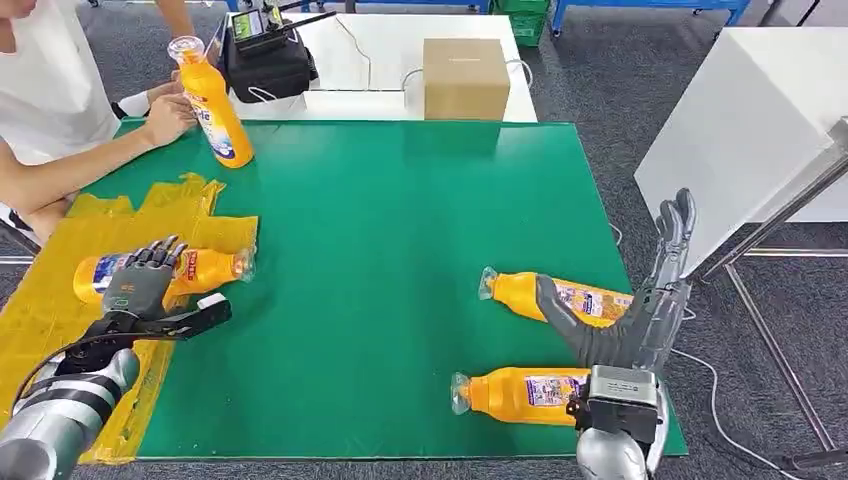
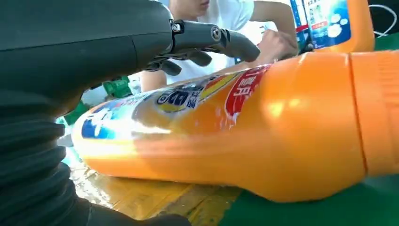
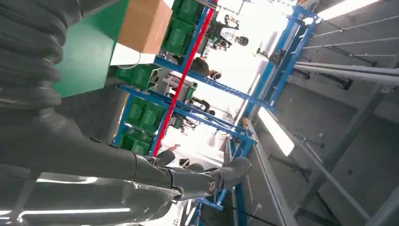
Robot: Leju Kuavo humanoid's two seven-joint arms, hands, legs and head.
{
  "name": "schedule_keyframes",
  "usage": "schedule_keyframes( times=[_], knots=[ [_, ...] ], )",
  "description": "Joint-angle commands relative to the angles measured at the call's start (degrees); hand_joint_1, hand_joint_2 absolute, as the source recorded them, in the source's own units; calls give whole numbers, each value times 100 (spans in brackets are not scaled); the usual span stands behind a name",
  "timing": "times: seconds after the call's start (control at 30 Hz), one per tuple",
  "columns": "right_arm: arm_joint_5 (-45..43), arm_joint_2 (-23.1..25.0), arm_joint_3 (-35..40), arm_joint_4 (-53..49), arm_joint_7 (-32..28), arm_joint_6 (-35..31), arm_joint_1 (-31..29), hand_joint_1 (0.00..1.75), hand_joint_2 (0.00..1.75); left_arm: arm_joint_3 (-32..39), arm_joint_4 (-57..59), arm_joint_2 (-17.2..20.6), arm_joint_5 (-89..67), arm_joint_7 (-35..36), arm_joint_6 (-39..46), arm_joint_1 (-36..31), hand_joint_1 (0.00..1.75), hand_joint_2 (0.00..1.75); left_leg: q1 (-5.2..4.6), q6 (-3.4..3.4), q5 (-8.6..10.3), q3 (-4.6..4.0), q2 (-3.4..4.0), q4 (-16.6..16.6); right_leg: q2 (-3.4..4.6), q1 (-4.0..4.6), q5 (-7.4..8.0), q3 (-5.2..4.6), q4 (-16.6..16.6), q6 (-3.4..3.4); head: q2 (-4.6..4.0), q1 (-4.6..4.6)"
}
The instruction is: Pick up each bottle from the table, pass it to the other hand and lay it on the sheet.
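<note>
One orange bottle [image 1: 205, 268] lies on its side on the yellow sheet [image 1: 45, 320], cap toward the green mat [image 1: 400, 230]. My left hand [image 1: 140, 285] hovers over its label end, fingers spread above it and thumb held off to the side. In the left wrist view the fingers [image 2: 211, 40] stand clear of that bottle [image 2: 235, 136]. Two more orange bottles [image 1: 530, 295] [image 1: 515, 392] lie on the mat at the right. My right hand [image 1: 650, 300] is open between them, fingers stretched away from me, its thumb over the farther bottle. A person's hand is beside a fourth bottle [image 1: 215, 105] standing upright at the back left.
A person in white sits at the table's left side [image 1: 50, 90]. Behind the mat stand a cardboard box [image 1: 465, 78] and a black device [image 1: 265, 60]. A white table [image 1: 760, 120] stands to the right, beyond the mat's edge.
</note>
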Motion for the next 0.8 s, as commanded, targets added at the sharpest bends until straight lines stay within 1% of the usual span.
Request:
schedule_keyframes(
  times=[0.03, 0.17, 0.2, 0.3, 0.33, 0.37, 0.4, 0.43, 0.47, 0.5, 0.53, 0.57, 0.6, 0.63, 0.7, 0.73, 0.77, 0.8],
  knots=[
    [-46, -106, -30, 442, 46, -52, -208, 0, 175, -273, 496, -11, -86, 7, 49, 236, 0, 175, 0, -13, -8, 38, 23, -13, 18, 0, 0, 32, -14, -4, 0, 2],
    [-134, -115, -173, 410, 52, -103, -168, 0, 175, -279, 490, -118, -70, -88, 156, 377, 0, 175, -1, -16, -11, 60, 27, -19, 20, -1, -1, 52, -19, -4, 0, 0],
    [-134, -106, -201, 403, 47, -117, -150, 0, 175, -215, 441, -161, 11, -152, 275, 412, 0, 175, -4, -11, -7, 53, 21, -16, 15, -3, 0, 43, -15, -2, 0, 2],
    [-124, -98, -269, 350, 28, -135, -57, 0, 175, 157, 151, -392, 555, -636, 765, 517, 0, 175, -5, -9, -6, 57, 13, -17, 5, -5, -3, 48, -15, -1, 0, 2],
    [-115, -91, -304, 299, 20, -157, 11, 0, 175, 480, -159, -565, 1134, -1106, 938, 614, 0, 175, -3, -14, -8, 65, 17, -21, 7, -2, -3, 56, -22, -3, 0, 2],
    [-112, -98, -307, 278, 15, -156, 41, 0, 175, 456, -278, -600, 1138, -1064, 847, 634, 0, 175, -4, -9, -6, 58, 7, -15, -4, -4, -5, 48, -16, -1, 0, 0],
    [-109, -86, -333, 235, 8, -191, 88, 0, 175, 807, -733, -801, 1915, -1653, 847, 806, 0, 175, -3, -8, -6, 58, -3, -13, -15, -4, -9, 35, -15, -1, 0, 2],
    [-97, -86, -344, 192, -2, -220, 133, 0, 175, 934, -1064, -940, 2405, -2020, 756, 924, 0, 175, -1, -11, -8, 64, -10, -11, -22, -2, -13, 8, -16, -4, 0, 2],
    [-78, -96, -342, 149, -8, -238, 166, 0, 175, 975, -1570, -1078, 2844, -2276, 647, 1124, 0, 175, -4, -11, -3, 49, -24, -14, -33, -6, -18, -8, -18, -11, 0, 0],
    [-62, -105, -336, 131, -6, -244, 175, 0, 175, 959, -1918, -1155, 3089, -2364, 637, 1270, 0, 175, -4, -9, -6, 42, -21, -10, -24, -9, -20, -19, -13, -14, 0, 0],
    [-46, -106, -338, 114, -3, -260, 184, 0, 175, 922, -2106, -1188, 3195, -2395, 616, 1349, 0, 175, -2, -12, -8, 46, -32, -12, -38, -10, -23, -9, -20, -13, 0, 2],
    [-41, -107, -337, 108, 2, -260, 186, 0, 175, 891, -2195, -1199, 3207, -2355, 606, 1386, 0, 175, -5, -10, -8, 38, -30, -8, -33, -16, -22, -18, -14, -12, 0, 0],
    [-31, -105, -339, 103, 6, -269, 184, 0, 175, 922, -2314, -1239, 3353, -2429, 618, 1435, 0, 175, -2, -10, -11, 30, -18, -4, -21, -14, -19, -30, -11, -11, 0, 2],
    [-5, -107, -345, 92, 14, -287, 187, 0, 175, 940, -2563, -1290, 3644, -2591, 572, 1543, 0, 175, -3, -13, -17, 35, -20, -3, -26, -14, -23, -20, -13, -9, 0, 2],
    [92, -138, -349, 39, 28, -325, 184, 0, 175, 932, -3154, -1450, 4080, -2890, 514, 1798, 0, 175, -6, -10, -12, 12, -7, -3, -13, -15, -12, -38, -9, -8, 0, 0],
    [210, -172, -352, 27, 116, -332, 172, 0, 175, 940, -3450, -1527, 4203, -2955, 603, 1925, 0, 175, -5, -15, -19, 21, -10, -3, -19, -13, -18, -17, -13, -9, 0, 2],
    [896, -228, -366, 98, 531, -464, 132, 0, 175, 1001, -3717, -1620, 4324, -2956, 714, 2056, 0, 175, -9, -12, -17, 9, -12, 0, -19, -15, -15, -19, -9, -5, 0, 2],
    [1884, -390, -310, 186, 1069, -439, 57, 0, 175, 1086, -4031, -1737, 4674, -3051, 643, 2209, 0, 175, -6, -17, -23, 21, -15, 0, -24, -12, -21, -4, -13, -7, 0, 2]
  ],
)
